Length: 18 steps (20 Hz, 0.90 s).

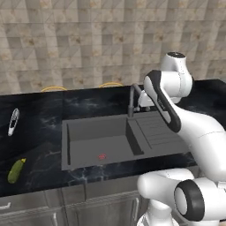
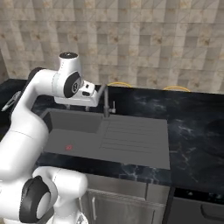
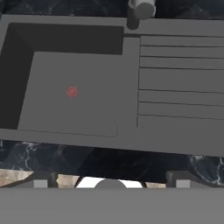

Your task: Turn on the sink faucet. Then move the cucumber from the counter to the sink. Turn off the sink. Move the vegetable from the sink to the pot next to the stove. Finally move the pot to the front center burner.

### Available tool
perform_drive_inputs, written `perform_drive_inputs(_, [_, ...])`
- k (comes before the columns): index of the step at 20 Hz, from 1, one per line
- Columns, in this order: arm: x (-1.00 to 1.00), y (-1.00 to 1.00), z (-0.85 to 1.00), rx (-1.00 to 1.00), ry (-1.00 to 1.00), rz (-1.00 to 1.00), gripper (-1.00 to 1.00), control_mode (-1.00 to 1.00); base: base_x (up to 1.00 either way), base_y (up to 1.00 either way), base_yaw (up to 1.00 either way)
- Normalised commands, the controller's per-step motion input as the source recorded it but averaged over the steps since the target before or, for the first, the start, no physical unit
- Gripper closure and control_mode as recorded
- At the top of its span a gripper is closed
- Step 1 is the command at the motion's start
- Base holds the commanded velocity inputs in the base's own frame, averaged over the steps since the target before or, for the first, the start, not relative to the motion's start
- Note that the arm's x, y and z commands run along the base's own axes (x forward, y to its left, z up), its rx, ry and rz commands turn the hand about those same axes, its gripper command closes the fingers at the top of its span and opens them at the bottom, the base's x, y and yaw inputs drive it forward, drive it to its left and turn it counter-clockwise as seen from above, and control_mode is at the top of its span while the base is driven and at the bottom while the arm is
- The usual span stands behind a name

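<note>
The dark grey sink [image 1: 88, 132] [image 2: 131, 148] [image 3: 131, 131] is sunk into the black marble counter [image 1: 39, 145], with a red mark [image 3: 72, 91] at its drain. No water runs from the slim sink faucet [image 1: 131, 101] [image 2: 105, 99] [image 3: 141, 8] behind the basin. My gripper [image 3: 111, 181] [image 2: 86, 97] hovers high above the sink's front edge, well short of the faucet, open wide and empty. The yellow-green cucumber [image 1: 16, 171] lies on the counter far left of the sink, well away from the gripper. The pot and stove are out of view.
A slim white-silver utensil [image 1: 13, 121] lies on the counter behind the cucumber. The ribbed drainboard [image 2: 133, 135] takes up the sink's right half. Two yellow rims [image 1: 54, 88] [image 1: 110, 84] show against the tiled wall. Cabinet fronts [image 1: 88, 207] run below the counter.
</note>
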Motion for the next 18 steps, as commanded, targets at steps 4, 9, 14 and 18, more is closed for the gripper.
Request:
perform_drive_inputs(4, [0.0,0.0,0.0,0.0,0.0,0.0,-1.0,1.0,0.14,-0.16,-0.01])
perform_drive_inputs(9, [0.0,0.0,0.0,0.0,0.0,0.0,-1.0,1.0,0.43,-0.35,-0.02])
perform_drive_inputs(14, [0.0,0.0,0.0,0.0,0.0,0.0,-1.0,1.0,0.36,-0.36,-0.01])
perform_drive_inputs(18, [0.0,0.0,0.0,0.0,0.0,0.0,-1.0,1.0,0.16,-0.19,-0.03])
